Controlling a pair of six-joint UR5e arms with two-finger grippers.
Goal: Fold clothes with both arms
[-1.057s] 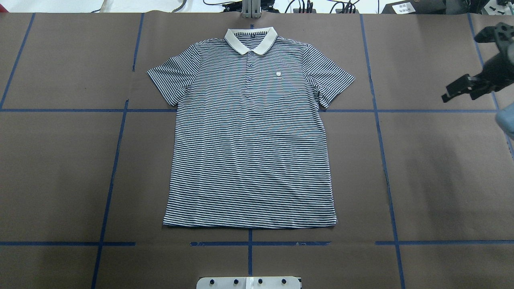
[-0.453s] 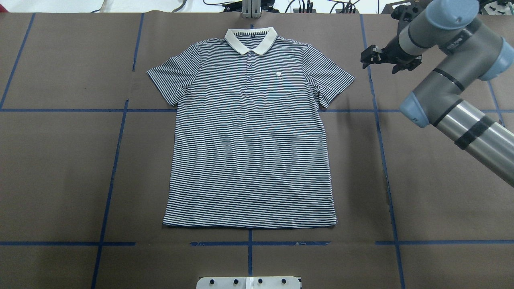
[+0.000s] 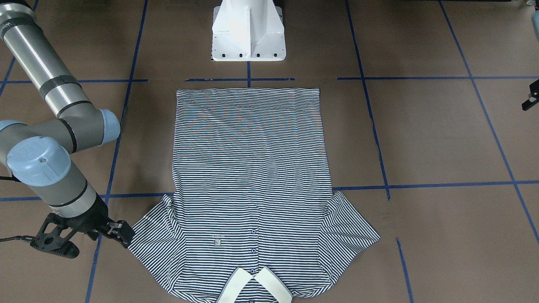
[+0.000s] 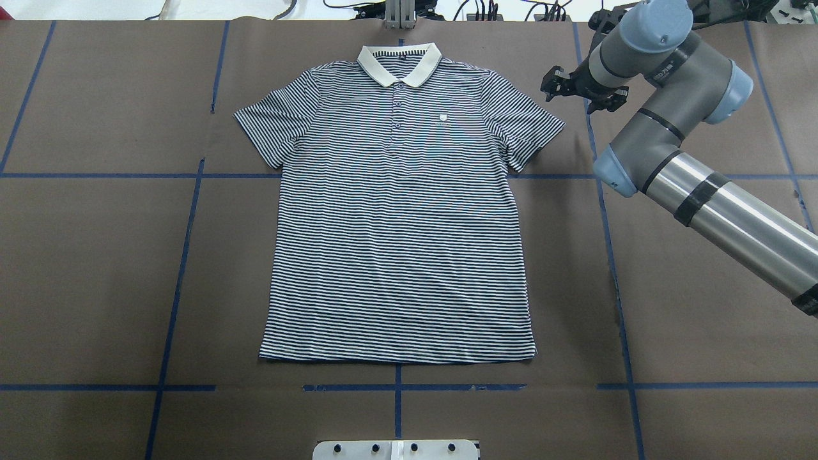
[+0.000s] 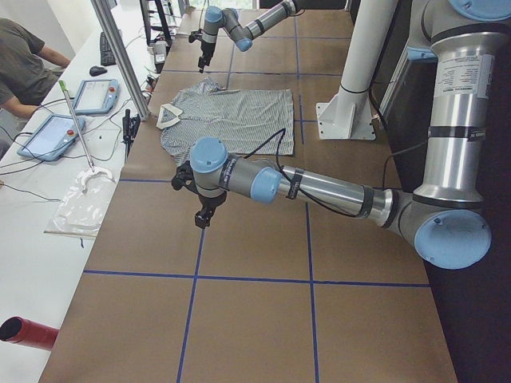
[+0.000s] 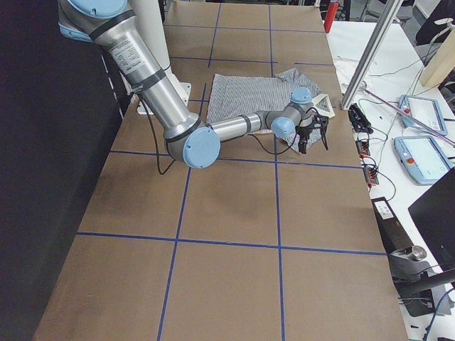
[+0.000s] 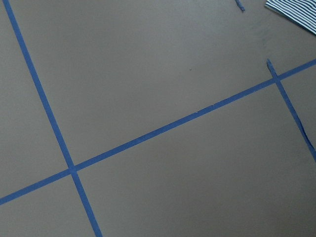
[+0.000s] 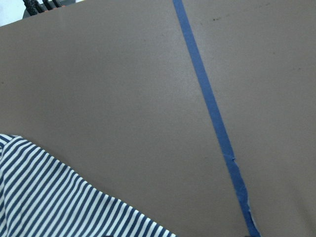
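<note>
**A:** Where is the right end effector?

**B:** The black two-finger right end effector (image 4: 575,94) has its jaws spread with nothing between them. It is just beside the sleeve (image 4: 533,131) on the robot's right, over bare table. I cannot tell whether a fingertip touches the cloth.

**A:** And the left?

**B:** The left end effector (image 5: 203,217) hangs well apart from the shirt, off to the left. Released or clenched, I cannot tell.

**A:** How does the shirt lie?

**B:** The navy-and-white striped short-sleeved polo shirt (image 4: 396,223) lies flat and front up at mid-table. Its white collar (image 4: 399,64) is toward the far edge and its hem is near the white pedestal base (image 3: 248,29).

**A:** Room to move?

**B:** The brown paper-covered table (image 4: 96,287), gridded with blue tape lines (image 4: 181,255), runs wide on both sides of the shirt.

**A:** Do the views differ?

**B:** The overhead view shows only the right arm, while the left side view shows the left one too. The right wrist view catches the sleeve's striped edge beside a tape line.
</note>
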